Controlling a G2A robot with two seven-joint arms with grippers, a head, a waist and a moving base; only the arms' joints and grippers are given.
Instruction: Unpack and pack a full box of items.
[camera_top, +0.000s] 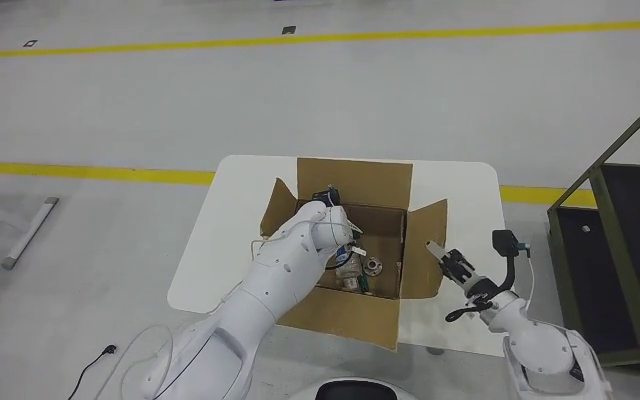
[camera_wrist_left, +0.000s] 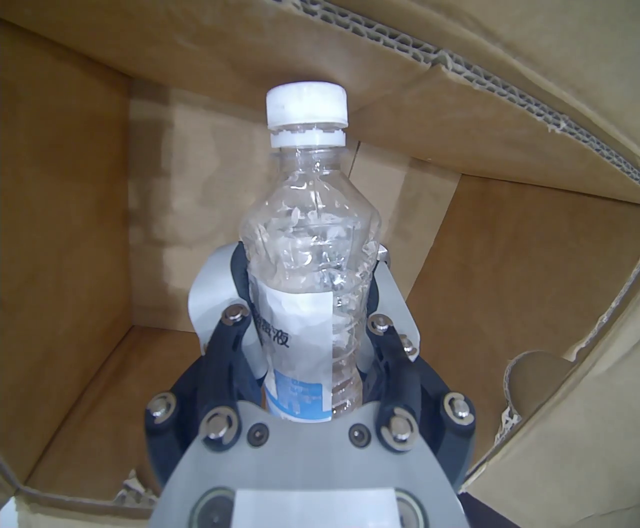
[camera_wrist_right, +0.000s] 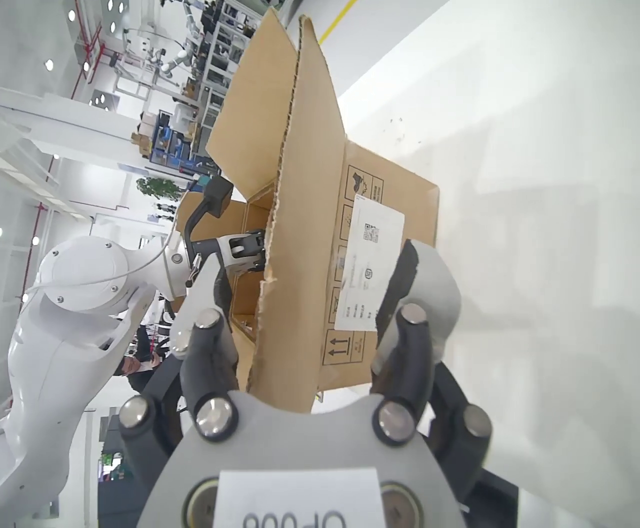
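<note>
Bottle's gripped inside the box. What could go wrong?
The left end effector grips the bottle by its thin, crinkled body; it might slip or buckle.
Its cap looks close to the box wall and could snag.
The right end effector straddles the flap open, so the box may shift.

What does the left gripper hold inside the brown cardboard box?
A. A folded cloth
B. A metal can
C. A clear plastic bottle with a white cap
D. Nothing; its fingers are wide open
C: the left gripper is shut around the labelled body of the clear plastic bottle with a white cap, between the walls of the brown cardboard box.
</note>
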